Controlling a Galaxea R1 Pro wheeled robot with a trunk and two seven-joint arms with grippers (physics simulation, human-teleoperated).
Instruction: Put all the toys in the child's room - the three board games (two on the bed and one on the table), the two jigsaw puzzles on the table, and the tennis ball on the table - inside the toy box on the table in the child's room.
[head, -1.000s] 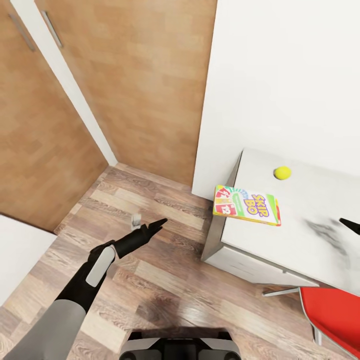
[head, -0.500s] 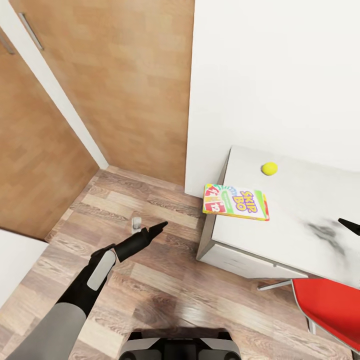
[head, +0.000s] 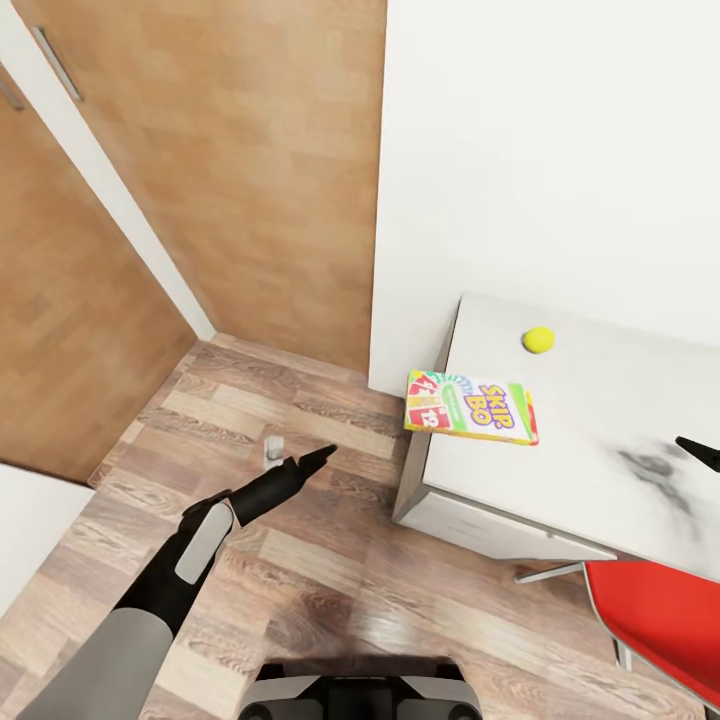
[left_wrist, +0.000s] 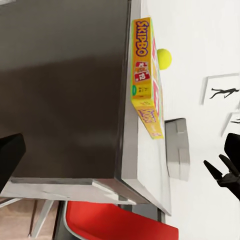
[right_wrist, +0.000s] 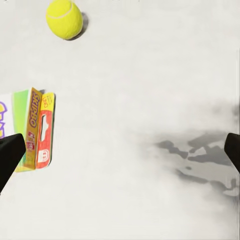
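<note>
On the left end of the light grey table (head: 590, 450) lies a SKIP BO board game (head: 470, 407), its corner overhanging the edge. The tennis ball (head: 538, 339) sits behind it, near the white wall. My left gripper (head: 318, 458) hangs open over the wood floor, left of the table and apart from the box. Its wrist view sees the box (left_wrist: 146, 85) edge-on, the ball (left_wrist: 164, 58) and the pale grey toy box (left_wrist: 179, 148) further along the top. My right gripper (head: 700, 450) hovers open over bare tabletop, with ball (right_wrist: 64, 18) and box (right_wrist: 32, 129) beyond its fingertips (right_wrist: 10, 155).
Wooden wardrobe doors (head: 250, 160) fill the corner to the left. A red chair (head: 660, 620) stands at the table's front right. White drawers (head: 490, 530) face me under the top. Wood-plank floor (head: 330, 560) lies open between me and the table.
The camera swung slightly, so the table, box and ball slid left in the view a second ago. Since half a second ago almost nothing has shifted; both arms hold their poses.
</note>
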